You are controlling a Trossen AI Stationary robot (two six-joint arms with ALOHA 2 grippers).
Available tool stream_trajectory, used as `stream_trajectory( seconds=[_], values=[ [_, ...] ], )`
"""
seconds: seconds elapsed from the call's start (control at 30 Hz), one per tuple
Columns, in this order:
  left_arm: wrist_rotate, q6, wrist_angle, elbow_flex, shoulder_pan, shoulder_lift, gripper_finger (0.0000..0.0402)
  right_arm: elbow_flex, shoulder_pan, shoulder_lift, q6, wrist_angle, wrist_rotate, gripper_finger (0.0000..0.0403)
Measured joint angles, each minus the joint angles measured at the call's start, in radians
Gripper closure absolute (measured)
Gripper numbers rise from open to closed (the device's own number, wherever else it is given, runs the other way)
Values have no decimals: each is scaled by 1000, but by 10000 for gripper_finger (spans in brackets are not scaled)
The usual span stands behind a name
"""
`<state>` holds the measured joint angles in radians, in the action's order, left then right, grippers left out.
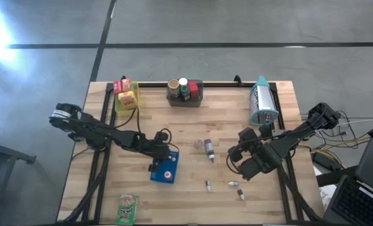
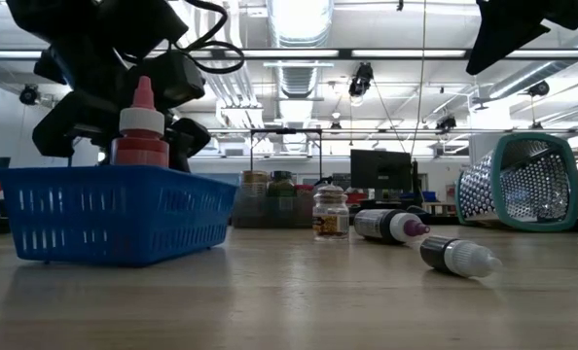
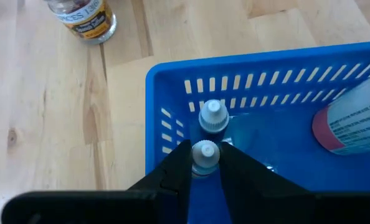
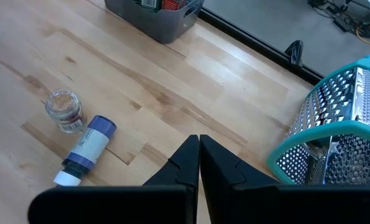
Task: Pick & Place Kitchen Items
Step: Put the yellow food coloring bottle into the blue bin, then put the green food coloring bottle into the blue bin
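The left gripper (image 3: 205,163) is partly open around a tiny white-capped bottle (image 3: 204,155) inside the blue basket (image 3: 247,74) at the table's near left, while the right gripper (image 4: 199,152), closed and empty, hovers right of the lying purple-capped bottle (image 4: 87,149).

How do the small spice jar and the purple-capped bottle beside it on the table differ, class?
The spice jar stands upright; the purple-capped bottle lies on its side. The jar is clear glass showing its contents; the bottle is opaque with a pale label. The jar is squat, the bottle longer and slimmer. Both rest on the wooden table, close together.
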<state>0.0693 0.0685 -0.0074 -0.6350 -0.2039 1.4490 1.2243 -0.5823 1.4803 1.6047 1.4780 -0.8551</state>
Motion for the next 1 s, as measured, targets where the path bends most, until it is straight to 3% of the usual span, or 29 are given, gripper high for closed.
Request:
stream_trajectory(
  seconds=[0.4, 0.77, 1.0],
  values=[
    [2, -40, -2, 0, 14, 0, 319, -2, 0, 0, -4, -3, 0, 394],
    [-3, -41, -20, -9, 14, 0, 265, -2, 0, 0, -11, -9, 0, 394],
    [-5, -35, -199, -99, 14, -40, 252, -2, 0, 0, -18, -15, 22, 394]
  ],
)
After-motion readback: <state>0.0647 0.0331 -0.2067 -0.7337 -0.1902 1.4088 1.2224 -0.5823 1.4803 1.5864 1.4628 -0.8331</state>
